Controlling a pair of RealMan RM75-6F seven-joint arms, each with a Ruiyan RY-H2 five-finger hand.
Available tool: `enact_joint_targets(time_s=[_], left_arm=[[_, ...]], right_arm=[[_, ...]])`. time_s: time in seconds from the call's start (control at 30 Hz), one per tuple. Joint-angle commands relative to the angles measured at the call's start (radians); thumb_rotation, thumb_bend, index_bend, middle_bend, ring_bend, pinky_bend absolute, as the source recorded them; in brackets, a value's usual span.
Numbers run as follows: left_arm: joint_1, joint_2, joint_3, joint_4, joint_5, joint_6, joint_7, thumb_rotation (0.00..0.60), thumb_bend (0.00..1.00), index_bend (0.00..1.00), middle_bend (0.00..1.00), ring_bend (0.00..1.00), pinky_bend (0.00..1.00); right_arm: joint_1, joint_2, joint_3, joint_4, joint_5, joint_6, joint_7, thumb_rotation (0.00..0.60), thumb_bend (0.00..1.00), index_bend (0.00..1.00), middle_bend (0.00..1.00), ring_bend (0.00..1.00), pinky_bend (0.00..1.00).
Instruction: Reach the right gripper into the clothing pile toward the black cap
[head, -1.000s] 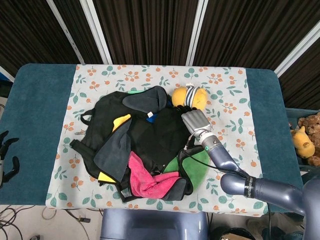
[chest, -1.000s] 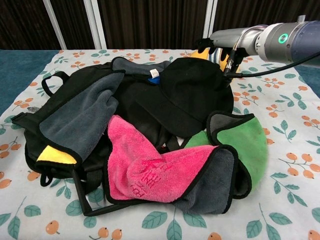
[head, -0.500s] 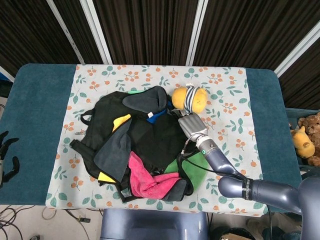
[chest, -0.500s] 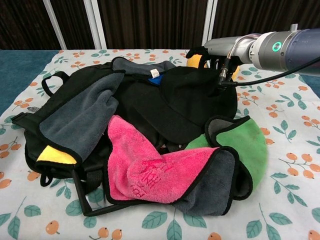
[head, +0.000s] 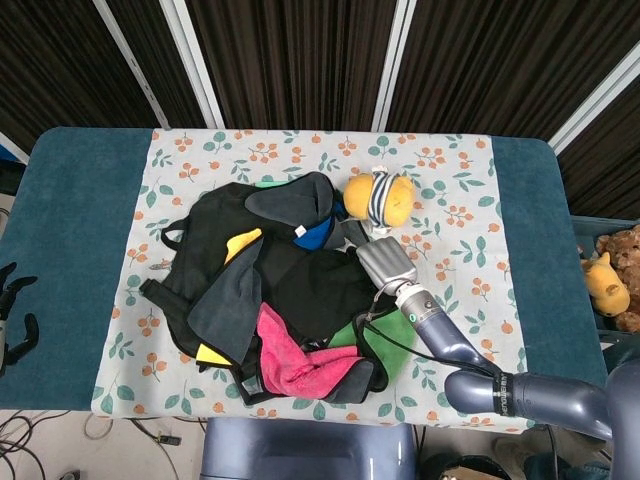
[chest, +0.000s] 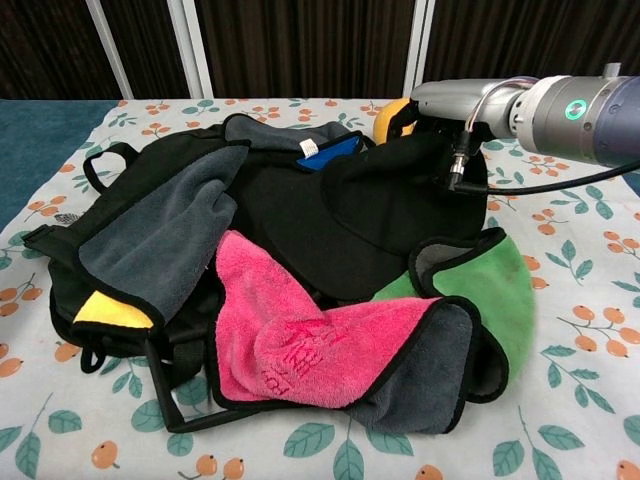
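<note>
Where the tablecloth (chest: 560, 400) runs along the near edge, the pile (chest: 290, 260) begins with a pink towel (chest: 300, 340) lying across its front, a grey cloth (chest: 160, 240) with a yellow corner (chest: 100, 310) to its left and a green cloth (chest: 500, 290) with black trim to its right. Behind the pink towel, in the middle of the pile, lies the black cap (head: 325, 285), its dark crown spreading toward the right side and touching the green cloth. The right hand (head: 385, 262) rests on the cap's right far edge, wrist pointing back to the near right; from the chest view its fingers are hidden in the black fabric, so I cannot tell whether it grips the cap or only presses on it. A bit of blue cloth (chest: 330, 150) shows just left of the hand, at the far side of the pile. Beyond the hand, an orange plush toy (head: 380, 195) with a striped band sits on the cloth, just beside the pile. Far to the left, over the table's blue end in the head view, the left hand (head: 12, 315) hangs with fingers apart, holding nothing.
</note>
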Motion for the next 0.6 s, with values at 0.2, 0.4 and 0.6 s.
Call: enact_joint_targets(time_s=[0.2, 0.4, 0.6], left_arm=[[0.000, 0.000, 0.001, 0.001, 0.002, 0.000, -0.001, 0.600, 0.59, 0.22, 0.06, 0.10, 0.00], [0.003, -0.001, 0.003, 0.001, 0.005, 0.002, -0.002, 0.600, 0.59, 0.22, 0.06, 0.10, 0.00], [0.003, -0.001, 0.003, 0.000, 0.007, 0.005, -0.002, 0.600, 0.59, 0.22, 0.06, 0.10, 0.00]], right_arm=[[-0.030, 0.066, 0.008, -0.064, -0.047, 0.025, 0.044, 0.600, 0.47, 0.61, 0.65, 0.62, 0.50], [-0.057, 0.150, 0.047, -0.124, -0.056, 0.040, 0.108, 0.600, 0.48, 0.61, 0.65, 0.62, 0.50], [-0.090, 0.248, 0.098, -0.179, -0.049, 0.047, 0.199, 0.600, 0.47, 0.61, 0.65, 0.62, 0.50]])
